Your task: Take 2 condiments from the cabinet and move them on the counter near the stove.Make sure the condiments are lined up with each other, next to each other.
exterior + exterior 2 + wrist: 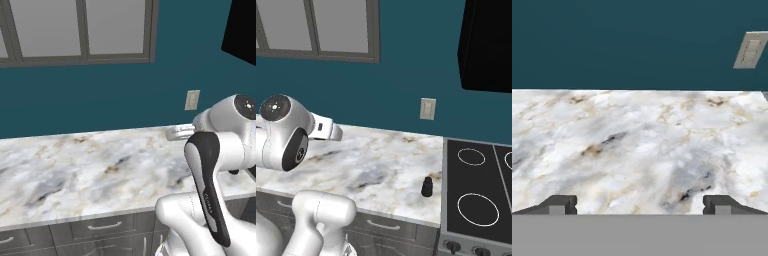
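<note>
Right base view: one black condiment point(427, 186) is seen standing upright on the desk point(376, 160), just beside the left edge of the stove point(476, 195) and near the desk's front edge. From this it is judged that the first half of the task is already done, while the second half is left: no tan wooden mill is seen beside the stove, so it must probably be fetched from the cabinet and set next to the black one, in one line with it. The hand point(639, 204) is seen in the hand view with its two finger tips spread wide apart and with nothing between them; only bare marble of the desk lies in front of it, well to the left of the stove. As for counting: one condiment on the desk, one stove with three white burner rings visible, one wall outlet point(428, 108) on the blue wall above the desk, left of the stove, and one robot arm.
</note>
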